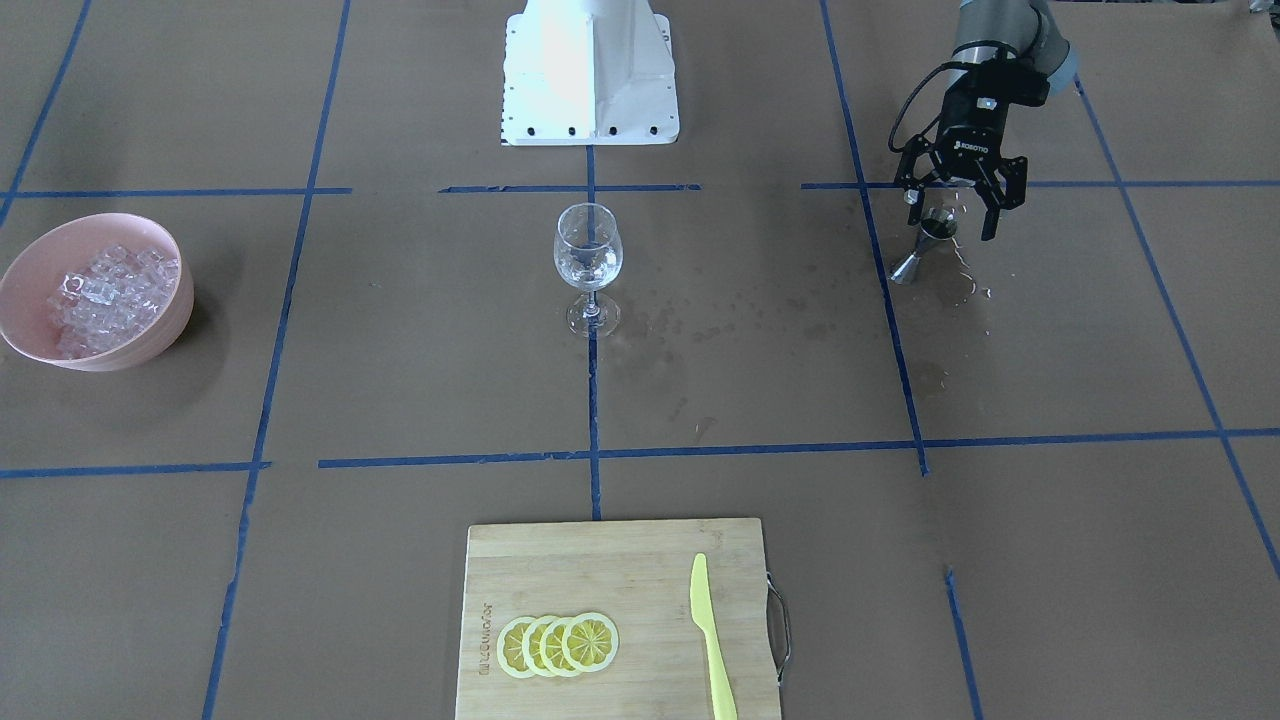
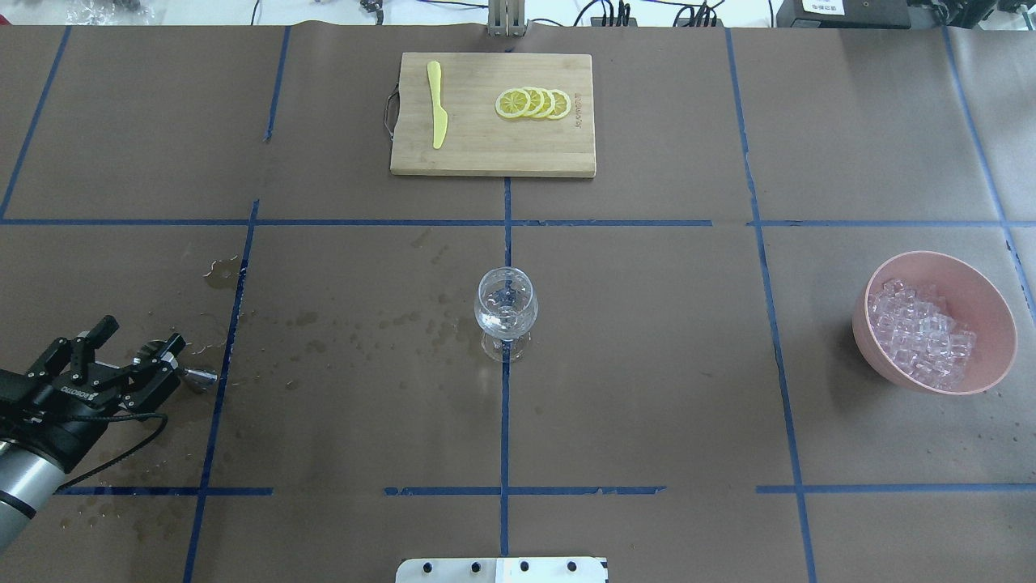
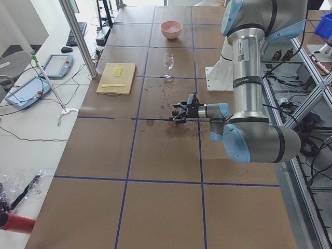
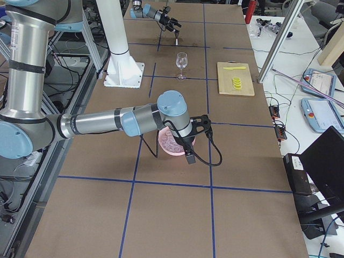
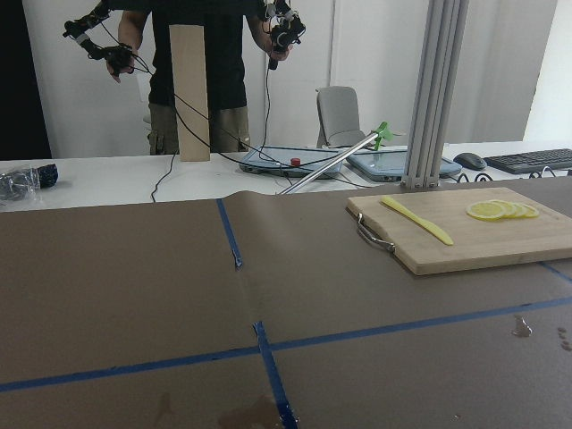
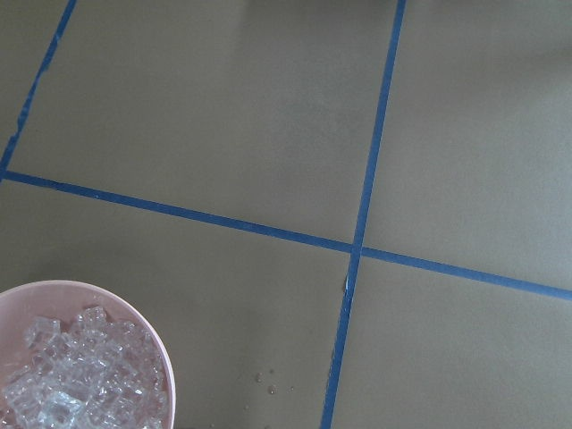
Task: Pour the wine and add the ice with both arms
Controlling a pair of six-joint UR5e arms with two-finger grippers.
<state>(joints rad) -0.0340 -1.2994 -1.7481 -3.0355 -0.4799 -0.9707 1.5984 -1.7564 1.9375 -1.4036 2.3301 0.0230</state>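
Worktop (image 2: 647, 364): brown paper crossed by blue tape lines is covering it; wet spots are showing between its middle and its left edge.
Left arm (image 3: 249, 78): it is reaching out low over the worktop, towards the left edge.
Right arm (image 4: 107, 122): it is stretching along the worktop towards the right edge, bending down beyond the bowl.
Cutting board (image 2: 486, 150): it is lying at the middle of the far edge, opposite the robot.
Bowl (image 2: 991, 308): pink, it is sitting near the right edge.
Ice (image 2: 919, 336): the clear cubes are heaping inside the bowl.
Wine glass (image 2: 506, 312): it is standing upright at the worktop's middle.
Left claw (image 1: 950, 222): its fingers are gaping wide above the jigger, gripping nothing.
Right claw (image 4: 189, 156): it is hanging beyond the bowl; its fingers are gaping wide.
Knife (image 2: 437, 105): yellow, it is lying flat on the board.
Lemon slices (image 2: 534, 103): they are overlapping in a row on the board, apart from the knife.
Jigger (image 1: 915, 262): steel, it is standing near the left edge, among the wet spots.
Wine (image 1: 938, 226): none can be made out in the jigger's upper cup.
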